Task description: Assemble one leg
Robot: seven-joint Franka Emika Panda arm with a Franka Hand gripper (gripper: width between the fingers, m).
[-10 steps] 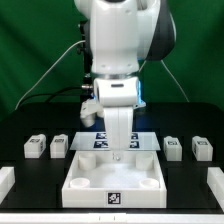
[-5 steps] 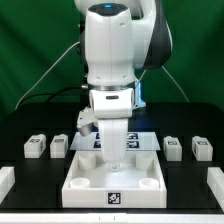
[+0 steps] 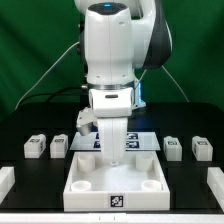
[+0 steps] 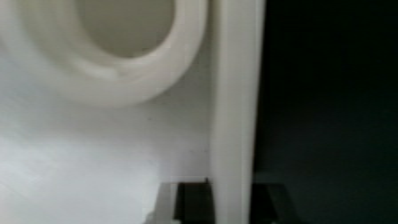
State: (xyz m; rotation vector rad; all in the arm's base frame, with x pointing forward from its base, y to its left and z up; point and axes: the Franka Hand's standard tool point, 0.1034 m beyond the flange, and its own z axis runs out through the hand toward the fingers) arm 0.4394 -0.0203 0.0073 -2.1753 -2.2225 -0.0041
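Observation:
The large white square tabletop [image 3: 88, 194] lies at the front centre with round corner sockets. My gripper [image 3: 113, 157] reaches straight down onto its far wall. In the wrist view the white wall [image 4: 230, 110] runs between my two dark fingers [image 4: 191, 205], which press on both sides of it, and one corner socket [image 4: 111, 45] shows beside it. My gripper [image 4: 228, 205] is shut on that wall. Four small white legs with tags sit on the black table: two at the exterior view's left [image 3: 37, 147] [image 3: 60, 145] and two at its right [image 3: 172, 146] [image 3: 201, 148], all apart from the gripper.
The marker board [image 3: 146, 140] lies behind the tabletop, partly hidden by my arm. White parts poke in at the front corners, one at the exterior view's left [image 3: 5, 181] and one at its right [image 3: 216, 182]. A green backdrop stands behind.
My arm has come down from a second ago, bringing the gripper onto the tabletop's far wall. It has barely moved in the last half second.

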